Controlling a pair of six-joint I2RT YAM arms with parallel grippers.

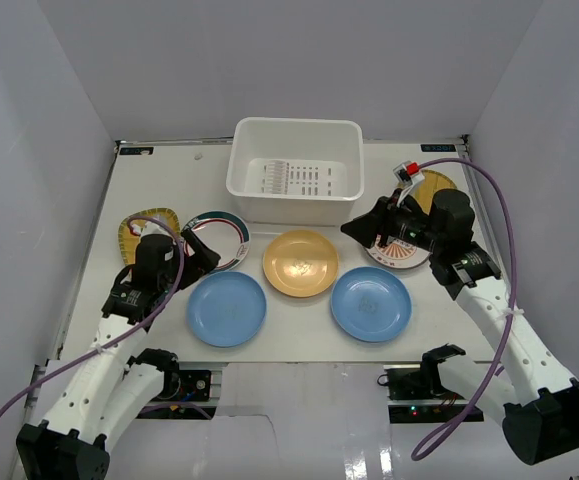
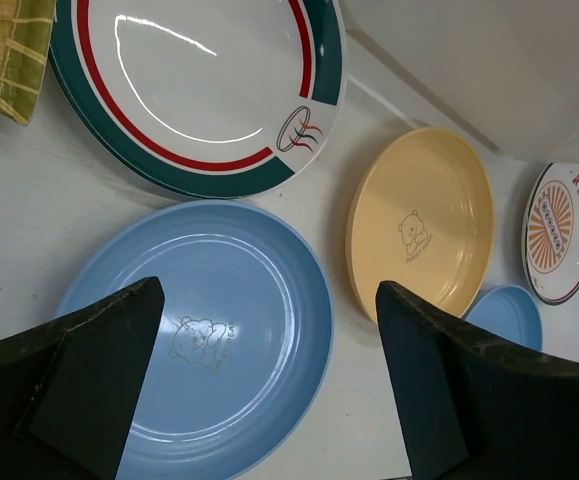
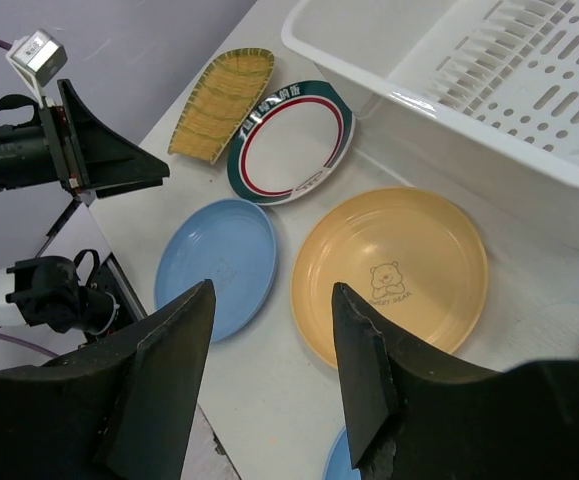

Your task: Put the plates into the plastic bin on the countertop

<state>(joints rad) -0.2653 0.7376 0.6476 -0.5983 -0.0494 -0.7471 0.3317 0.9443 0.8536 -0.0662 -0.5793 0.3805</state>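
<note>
Plates, all seven, lie flat on the countertop (image 1: 299, 320), and none shows inside the plastic bin (image 1: 294, 208) at the upper centre of the top view. Just below the bin sits the orange-yellow plate (image 1: 300, 262), with the left blue plate (image 1: 226, 309) and the right blue plate (image 1: 370, 303) lower down on either side of it. The green-and-red-rimmed plate (image 1: 234, 235) lies left of centre and the sunburst plate (image 1: 399, 258) right of centre. Beyond them are a yellow patterned plate (image 1: 141, 228) at the far left of the frame and a second yellow patterned plate (image 1: 437, 185) at the right.

The left gripper (image 1: 207, 252) hangs with its fingers spread wide and empty, where the green-and-red-rimmed plate and the left blue plate nearly meet. In the left wrist view the blue plate fills the lower left and reaches across the gap between the fingers, so it lies directly ahead and beneath them.

The right gripper (image 1: 359, 230) is likewise parted and holds nothing. It sits above the sunburst plate's left edge and points toward frame left. In the right wrist view the orange-yellow plate lies centre-right, just past the right-hand fingertip rather than in the gap.

Being round, the plates offer no long axis, so a grasp likely turns on reaching a rim. The left arm seems nearer the blue and rimmed plates, the right arm nearer the sunburst and orange-yellow ones.
</note>
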